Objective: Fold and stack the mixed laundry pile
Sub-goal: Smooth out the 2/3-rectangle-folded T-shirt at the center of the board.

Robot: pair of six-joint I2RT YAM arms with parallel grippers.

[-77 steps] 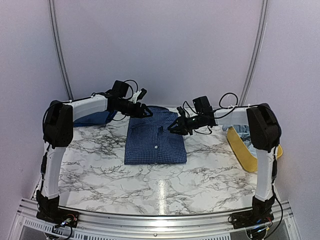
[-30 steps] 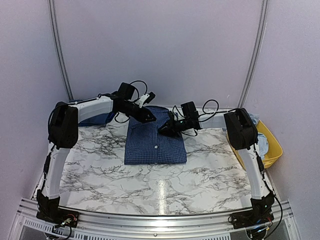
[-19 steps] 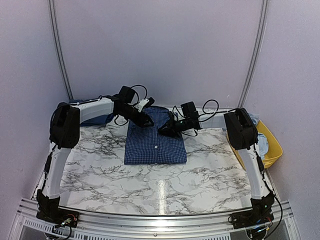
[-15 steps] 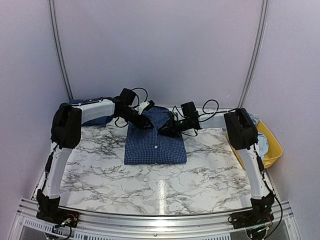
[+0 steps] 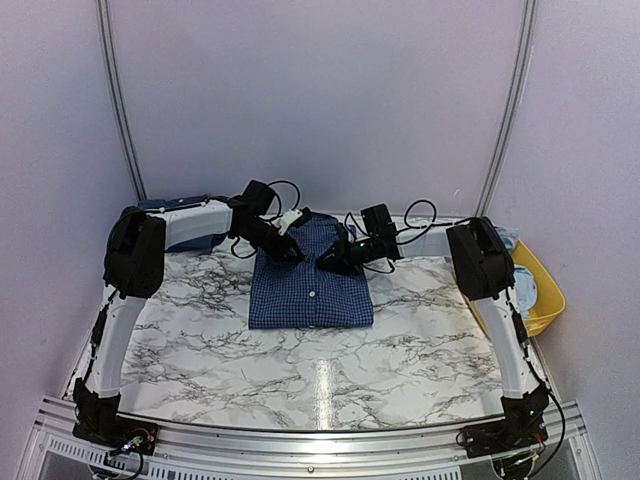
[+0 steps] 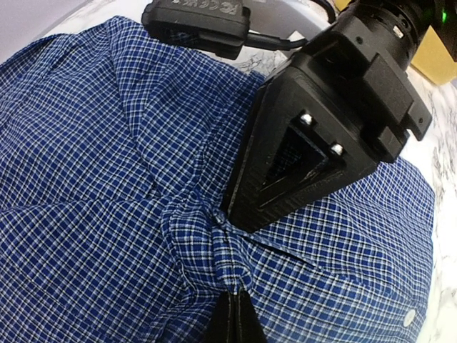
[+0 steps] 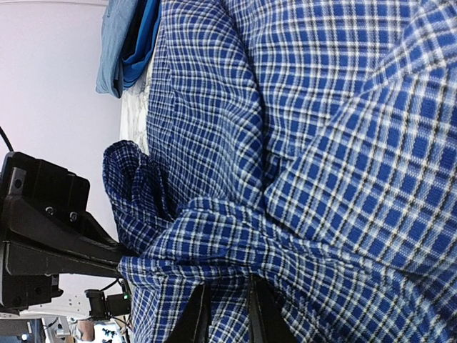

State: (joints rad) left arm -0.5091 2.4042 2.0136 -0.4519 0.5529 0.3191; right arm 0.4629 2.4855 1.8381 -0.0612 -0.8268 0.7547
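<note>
A navy checked shirt [image 5: 310, 285] is laid flat and folded on the far middle of the marble desk [image 5: 200, 340], with its button placket turned upward. The left fingers [image 6: 235, 323] are seen clenched on a bunched ridge of the shirt's cloth near the collar. The right fingers [image 7: 196, 320] are drawn close together on a puckered fold of the same cloth just beside it. The two sets of tips are brought almost together, and the cloth between them is gathered into a small raised knot. In the top view both arms are stretched over the far end of the shirt, the left from the left side and the right from the right. A heap of blue garments [image 5: 185, 237], light blue and darker blue pieces together, is seen at the far left corner of the desk, near the shirt. A yellow tub [image 5: 548, 312] is set at the right edge, with pale blue cloth [image 5: 522, 285] held in it.
</note>
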